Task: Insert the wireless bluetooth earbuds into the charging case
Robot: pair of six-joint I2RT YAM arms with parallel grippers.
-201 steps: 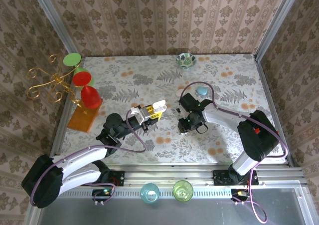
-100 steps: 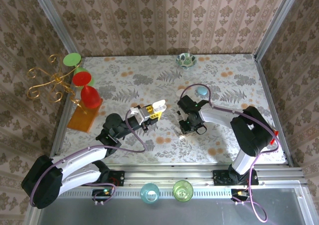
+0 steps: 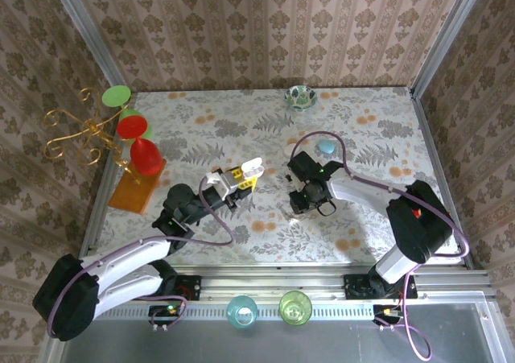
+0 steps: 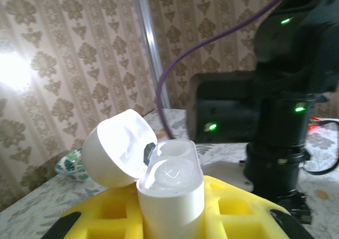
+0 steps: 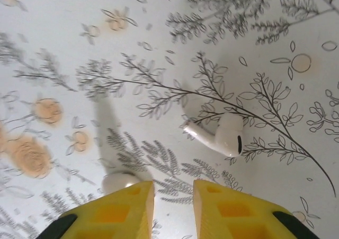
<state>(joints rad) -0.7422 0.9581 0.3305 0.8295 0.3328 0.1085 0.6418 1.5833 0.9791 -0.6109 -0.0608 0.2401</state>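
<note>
Smooth glossy white plastic gleaming on charging case (image 4: 169, 196), its lid (image 4: 119, 149) catching glare. Same glossy white plastic shining on earbud (image 5: 220, 135) (second earbud (image 5: 121, 182) looking alike, half hidden). Matt yellow plastic showing on right gripper fingers (image 5: 124, 210). Smooth printed tabletop (image 5: 63, 48) giving faint sheen.

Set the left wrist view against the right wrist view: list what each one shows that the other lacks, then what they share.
Left wrist view: a white charging case, lid flipped open, clamped between the left fingers; the right arm behind it; a small bowl; the wallpapered wall. Right wrist view: a white earbud lying on the tabletop, and a second bud, partly hidden, by the right fingers, which are apart and hold nothing. Shared: yellow fingers at the bottom edge and the flowered tabletop.
</note>
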